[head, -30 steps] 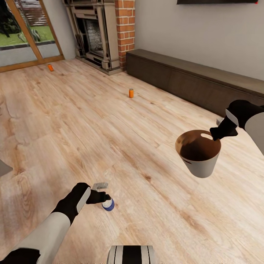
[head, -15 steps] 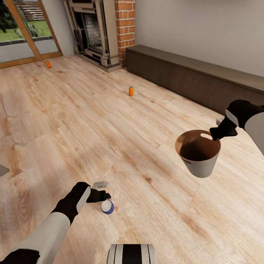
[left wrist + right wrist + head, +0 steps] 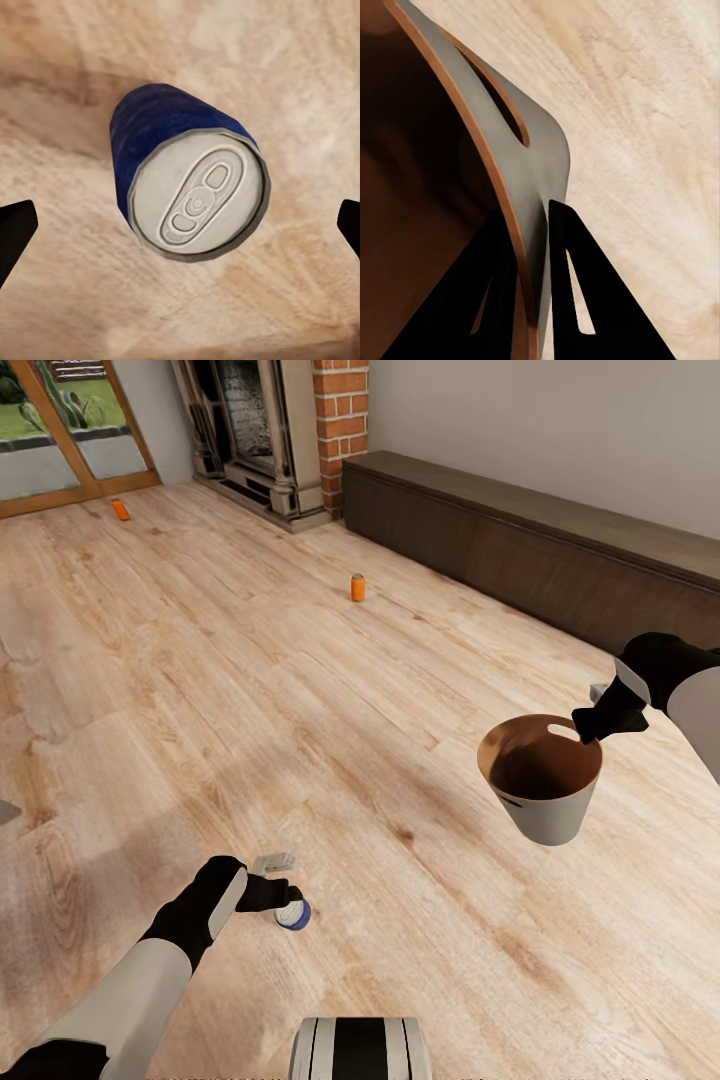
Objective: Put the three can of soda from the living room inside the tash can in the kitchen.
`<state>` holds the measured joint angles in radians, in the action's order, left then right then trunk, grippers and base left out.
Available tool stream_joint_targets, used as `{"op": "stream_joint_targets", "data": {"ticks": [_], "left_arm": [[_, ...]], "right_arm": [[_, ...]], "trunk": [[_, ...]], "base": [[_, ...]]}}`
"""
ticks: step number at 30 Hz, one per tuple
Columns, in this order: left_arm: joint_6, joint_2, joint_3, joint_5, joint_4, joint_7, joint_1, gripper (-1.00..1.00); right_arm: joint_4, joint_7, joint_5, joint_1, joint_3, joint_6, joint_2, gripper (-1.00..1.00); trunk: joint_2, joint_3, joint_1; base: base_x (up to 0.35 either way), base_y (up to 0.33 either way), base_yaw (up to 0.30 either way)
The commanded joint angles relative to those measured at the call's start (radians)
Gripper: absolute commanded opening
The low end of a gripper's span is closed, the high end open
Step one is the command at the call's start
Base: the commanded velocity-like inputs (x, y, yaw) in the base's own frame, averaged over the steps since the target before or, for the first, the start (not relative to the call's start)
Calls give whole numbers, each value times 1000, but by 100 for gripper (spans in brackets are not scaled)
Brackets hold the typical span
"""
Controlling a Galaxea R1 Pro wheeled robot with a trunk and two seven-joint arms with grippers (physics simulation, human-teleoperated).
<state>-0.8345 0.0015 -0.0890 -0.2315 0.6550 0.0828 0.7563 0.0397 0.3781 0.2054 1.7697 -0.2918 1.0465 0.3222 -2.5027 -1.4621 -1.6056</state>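
The blue can of soda stands upright on the wood floor, grey top facing the left wrist camera. My left gripper hovers just over it, open, black fingertips wide on either side of the can. One orange can stands mid-floor farther off. Another orange can is near the glass door. My right gripper is shut on the rim of the pale grey tash can, held off the floor, with its brown inside showing no cans.
A long dark low cabinet runs along the right wall. The brick column and fireplace stand at the back, beside a wood-framed glass door. My base shows at the bottom edge.
The whole picture has slid as the head camera moved, so the fireplace and orange cans sit higher. The left gripper stays over the blue can; the right keeps holding the bin.
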Motion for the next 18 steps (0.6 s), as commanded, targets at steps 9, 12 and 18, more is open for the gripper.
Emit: {"op": "stream_joint_targets", "data": {"ticks": [9, 12, 18], "left_arm": [[0, 0, 0, 0, 1, 1, 0, 100], [0, 0, 0, 0, 2, 0, 0, 100], [0, 0, 0, 0, 2, 0, 0, 100]], "right_arm": [[0, 2, -3, 1, -1, 1, 0, -100], [0, 2, -3, 1, -1, 1, 0, -100], [0, 2, -3, 1, -1, 1, 0, -100]], "trunk": [[0, -11, 0], [0, -13, 0], [0, -17, 0]], "base": [[82, 0, 0], [90, 0, 0], [22, 0, 0]]}}
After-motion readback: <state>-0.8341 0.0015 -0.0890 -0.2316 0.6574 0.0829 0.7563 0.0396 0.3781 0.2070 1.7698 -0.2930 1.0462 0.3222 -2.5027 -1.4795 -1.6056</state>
